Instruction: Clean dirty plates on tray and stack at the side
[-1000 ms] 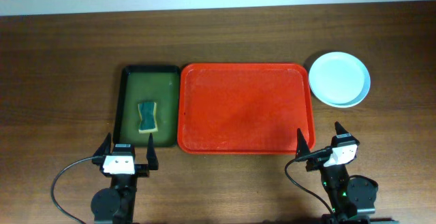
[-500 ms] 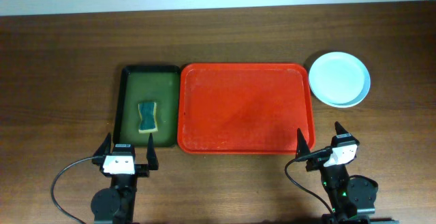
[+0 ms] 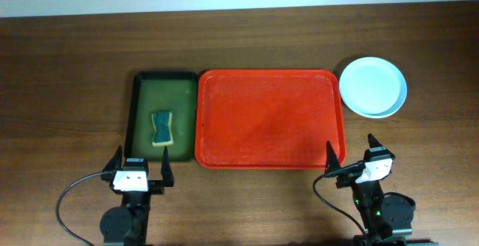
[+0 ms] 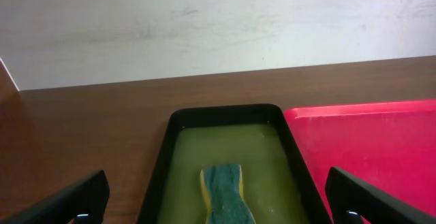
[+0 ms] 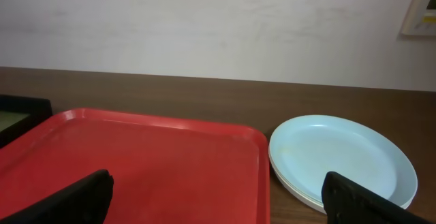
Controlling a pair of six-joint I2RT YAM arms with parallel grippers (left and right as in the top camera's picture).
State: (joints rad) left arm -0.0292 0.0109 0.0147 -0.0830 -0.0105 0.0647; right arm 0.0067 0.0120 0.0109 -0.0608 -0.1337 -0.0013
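Note:
The red tray [image 3: 269,119] lies mid-table with nothing on it; it also shows in the right wrist view [image 5: 136,163] and the left wrist view [image 4: 368,142]. The plates [image 3: 373,87] sit in one stack on the table right of the tray, a pale blue-green one on top, also in the right wrist view [image 5: 340,159]. My left gripper [image 3: 139,173] is open and empty at the near edge, below the dark green tray. My right gripper [image 3: 350,160] is open and empty near the red tray's near right corner.
A dark green tray [image 3: 163,119] left of the red tray holds a green-and-yellow sponge [image 3: 162,128], also in the left wrist view [image 4: 225,193]. A pale wall runs behind the table's far edge.

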